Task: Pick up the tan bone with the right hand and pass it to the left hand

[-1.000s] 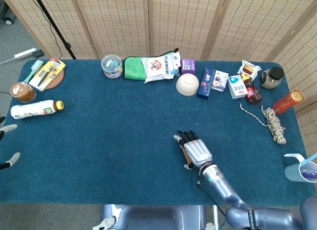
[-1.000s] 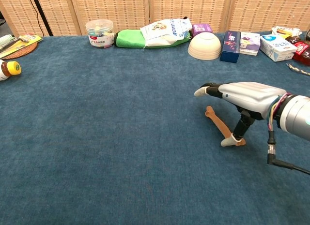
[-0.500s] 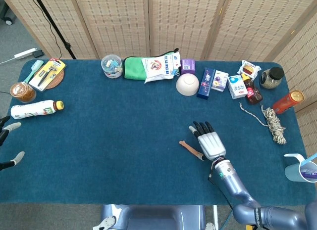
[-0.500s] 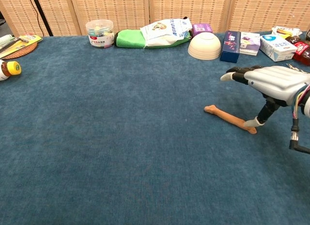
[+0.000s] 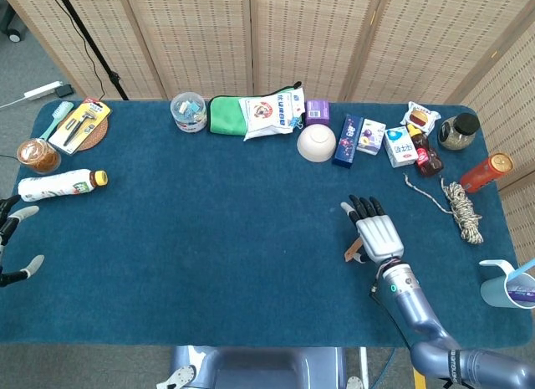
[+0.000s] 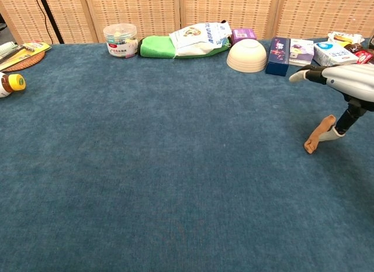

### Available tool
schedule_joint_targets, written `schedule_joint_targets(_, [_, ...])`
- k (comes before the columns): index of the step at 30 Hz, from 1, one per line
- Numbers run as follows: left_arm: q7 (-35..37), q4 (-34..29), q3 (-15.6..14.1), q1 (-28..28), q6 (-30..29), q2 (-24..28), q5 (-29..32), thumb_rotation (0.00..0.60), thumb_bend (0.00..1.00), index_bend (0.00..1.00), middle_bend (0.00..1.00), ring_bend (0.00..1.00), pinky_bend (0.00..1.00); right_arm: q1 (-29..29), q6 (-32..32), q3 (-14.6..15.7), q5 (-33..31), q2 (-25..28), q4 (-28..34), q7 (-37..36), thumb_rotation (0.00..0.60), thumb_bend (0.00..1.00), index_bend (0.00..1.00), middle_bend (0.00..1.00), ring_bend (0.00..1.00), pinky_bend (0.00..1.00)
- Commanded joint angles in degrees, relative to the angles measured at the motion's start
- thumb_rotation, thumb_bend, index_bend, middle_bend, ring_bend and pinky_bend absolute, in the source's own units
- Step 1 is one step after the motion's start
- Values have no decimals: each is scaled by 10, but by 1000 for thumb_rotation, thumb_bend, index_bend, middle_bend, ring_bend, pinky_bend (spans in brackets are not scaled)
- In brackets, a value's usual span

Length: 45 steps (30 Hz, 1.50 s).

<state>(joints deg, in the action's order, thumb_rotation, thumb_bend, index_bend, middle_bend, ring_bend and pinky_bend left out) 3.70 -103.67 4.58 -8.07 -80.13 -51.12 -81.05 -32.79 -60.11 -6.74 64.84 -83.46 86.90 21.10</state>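
- The table [image 5: 209,238] spreads blue under the right hand [image 5: 379,232], running well off to its left and ahead of it; the chest view cuts off its right side.
- The right hand hovers palm down, fingers stretched flat and forward. In the chest view the frame edge cuts it at the wrist, and the thumb reaches down beneath the palm.
- The bone [image 6: 318,135] sits under that palm, one end on the cloth, the other raised against the thumb tip. Whether it is pinched or only touched, I cannot tell. From the head view just a short tan end pokes out at the hand's left edge.
- The left hand [image 5: 15,247] lies far to the left, mostly cut off by the frame: only a few pale-tipped fingers show, spread apart, holding nothing.
- The rope [image 5: 458,207] lies to the right of the right hand, apart from it.
- The bowl [image 5: 316,142] sits upside down ahead and to the left.
- The boxes [image 5: 359,138] stand straight ahead at the far edge; their print is too small to read.
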Motion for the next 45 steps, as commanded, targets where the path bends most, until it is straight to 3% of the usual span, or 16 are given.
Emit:
schedule_joint_targets(1, [-1, 0, -1, -1, 1, 0, -2, 600, 228, 197, 75, 42, 0, 5, 4, 0, 3, 12, 26, -14, 600, 12, 50, 0, 0, 0])
schedule_joint_targets(15, [3, 4, -3, 3, -1, 3, -1, 600, 228, 197, 75, 42, 0, -2, 17, 15, 76, 26, -25, -66, 600, 19, 301, 59, 0, 0])
schedule_joint_targets(26, [0, 0, -2, -1, 1, 5, -7, 600, 229, 197, 75, 42, 0, -18, 51, 22, 113, 49, -79, -109, 600, 81, 350, 92, 0, 0])
schedule_joint_targets(35, [-1, -8, -2, -3, 2, 12, -6, 600, 228, 197, 75, 43, 0, -34, 72, 28, 146, 47, -134, -153, 600, 242, 374, 109, 0, 0])
schedule_joint_targets(45, [-3, -15, -4, -2, 4, 17, -4, 600, 228, 197, 75, 42, 0, -39, 77, 35, 165, 26, -180, -184, 600, 246, 403, 123, 0, 0])
